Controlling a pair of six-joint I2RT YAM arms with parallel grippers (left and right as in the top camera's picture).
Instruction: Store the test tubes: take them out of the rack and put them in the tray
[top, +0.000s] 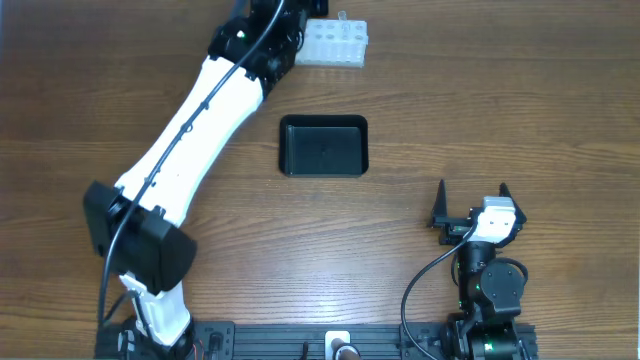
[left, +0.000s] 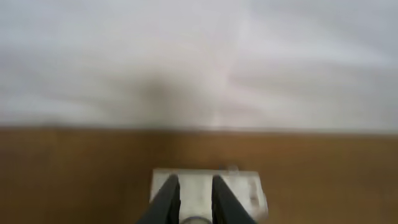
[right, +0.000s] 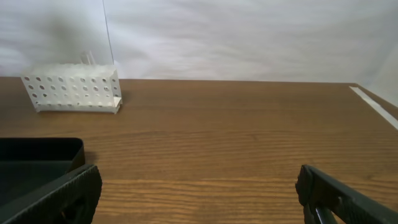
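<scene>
The white test tube rack (top: 336, 44) stands at the table's far edge, with a clear tube (top: 343, 17) sticking up from its back row. My left gripper (top: 292, 42) is at the rack's left end. In the left wrist view its fingers (left: 166, 198) stand close together over the rack (left: 239, 185), with a rounded tube top (left: 195, 219) between them; the picture is blurred. The black tray (top: 323, 146) lies mid-table with nothing in it. My right gripper (top: 472, 197) hovers open near its base, far from both. In its wrist view the rack (right: 73, 91) and tray (right: 38, 157) lie ahead.
Bare wooden table surrounds the tray and stretches between it and the right arm. A white wall rises just behind the rack. The left arm's white link (top: 200, 120) runs diagonally across the left half of the table.
</scene>
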